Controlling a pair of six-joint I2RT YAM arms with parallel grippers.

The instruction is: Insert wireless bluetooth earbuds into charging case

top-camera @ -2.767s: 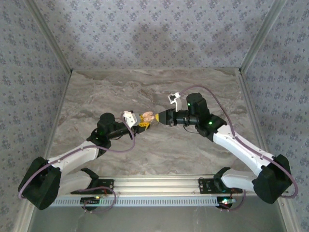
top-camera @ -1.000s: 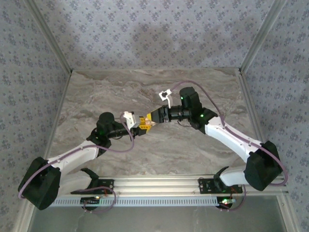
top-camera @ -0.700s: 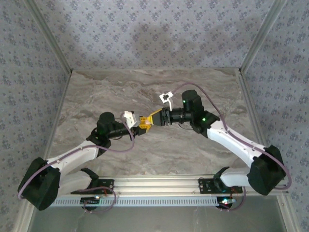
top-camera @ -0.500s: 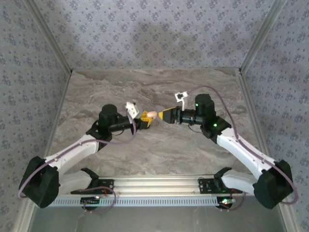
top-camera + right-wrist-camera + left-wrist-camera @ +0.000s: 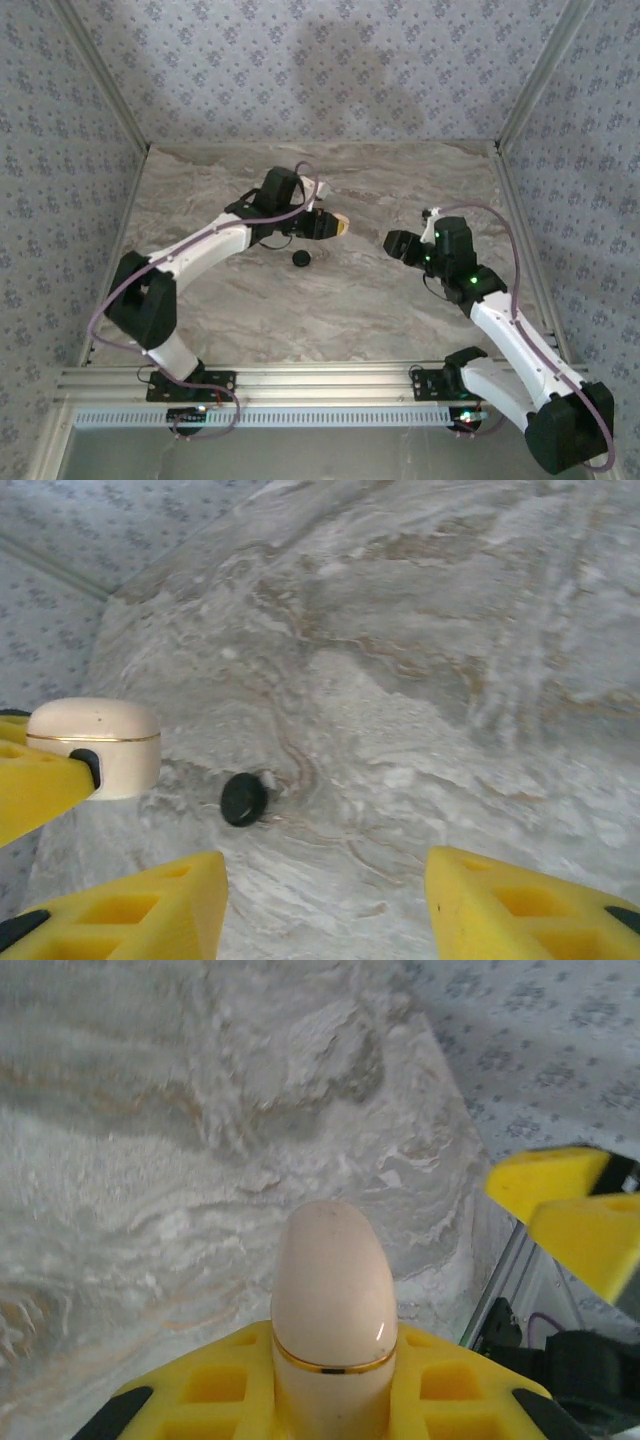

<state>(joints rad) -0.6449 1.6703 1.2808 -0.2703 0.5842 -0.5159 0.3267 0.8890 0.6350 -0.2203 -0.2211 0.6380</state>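
While the left hand [image 5: 328,225] clamps the shut charging case [image 5: 343,226] by its base, the case's long axis points its rounded end toward the right hand [image 5: 393,243]. That hand is near but apart, open and empty. A black disc [image 5: 300,259] lies on the surface [image 5: 400,310].

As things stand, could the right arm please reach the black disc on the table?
Probably yes: its open fingers face the disc across bare table, though the case held by the left arm is close by.

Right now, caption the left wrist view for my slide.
Left gripper shut on the closed beige charging case over the marble table.
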